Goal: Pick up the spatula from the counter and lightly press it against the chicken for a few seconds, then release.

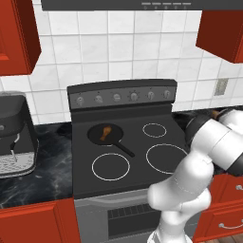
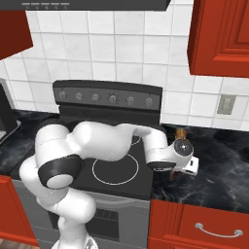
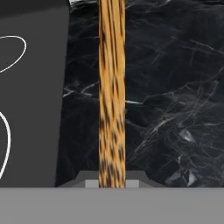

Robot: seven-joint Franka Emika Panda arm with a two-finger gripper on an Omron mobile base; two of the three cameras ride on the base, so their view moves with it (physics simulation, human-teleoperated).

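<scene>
The spatula's mottled wooden handle [image 3: 112, 87] runs straight up the hand view, held up above the black marble counter [image 3: 175, 87] just right of the stove edge. My gripper [image 3: 112, 183] is shut on the spatula's near end, one fingertip on each side. In the right base view the hand sits low over the counter right of the stove, and a brown bit of the spatula [image 2: 181, 132] shows behind it. The chicken [image 1: 105, 132], a brown drumstick, lies in a black pan [image 1: 95, 138] on the stove's back left burner, far from the gripper.
The pan's handle [image 1: 124, 149] points toward the stove's middle. The other burners [image 1: 110, 166] are bare. A coffee machine [image 1: 16, 135] stands on the left counter. Red cabinets hang above both sides, and red drawers [image 2: 204, 226] lie below the right counter.
</scene>
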